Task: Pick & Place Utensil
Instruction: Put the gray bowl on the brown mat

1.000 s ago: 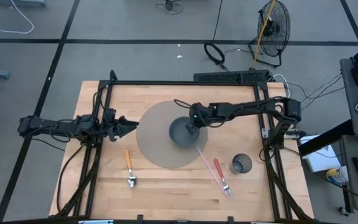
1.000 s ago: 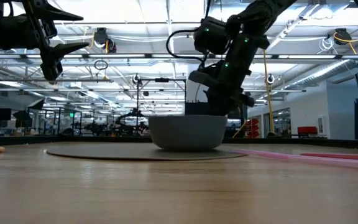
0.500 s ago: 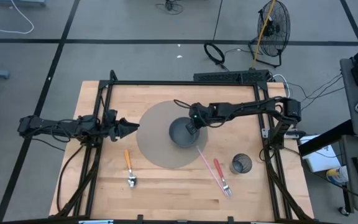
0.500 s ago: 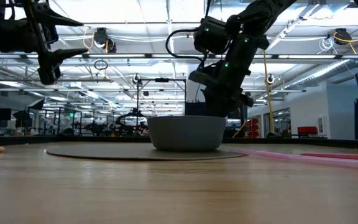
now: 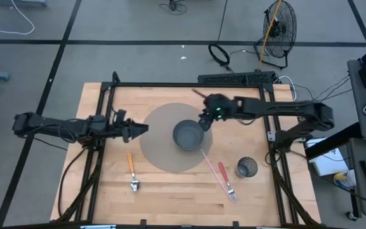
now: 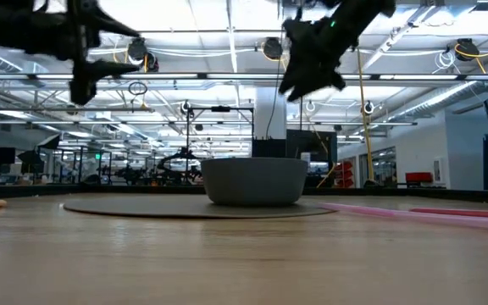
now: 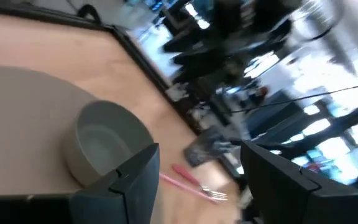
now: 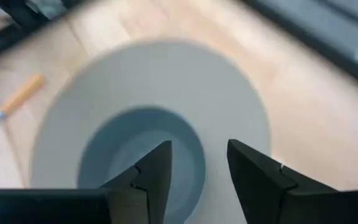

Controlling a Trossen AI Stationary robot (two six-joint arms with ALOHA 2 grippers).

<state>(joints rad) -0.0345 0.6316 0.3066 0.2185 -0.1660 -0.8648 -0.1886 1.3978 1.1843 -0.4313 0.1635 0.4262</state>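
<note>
A grey bowl stands on a round grey mat in the middle of the table; nothing shows inside it. My right gripper hangs open above the bowl's far right rim, well clear of it in the low view, with nothing between its fingers. My left gripper is open in the air at the mat's left edge, pointing at the bowl. An orange-handled utensil lies flat near the front left. A pink straw and a red fork lie side by side right of the mat.
A black mesh cup stands at the front right, beside the fork. A black frame rail runs along the table's far edge, with a power strip behind it. Bare wood lies along the near edge.
My right gripper has risen out of the bowl, going up and a little toward the far right; the bowl has stayed on the mat. My left gripper has moved slightly toward the bowl.
</note>
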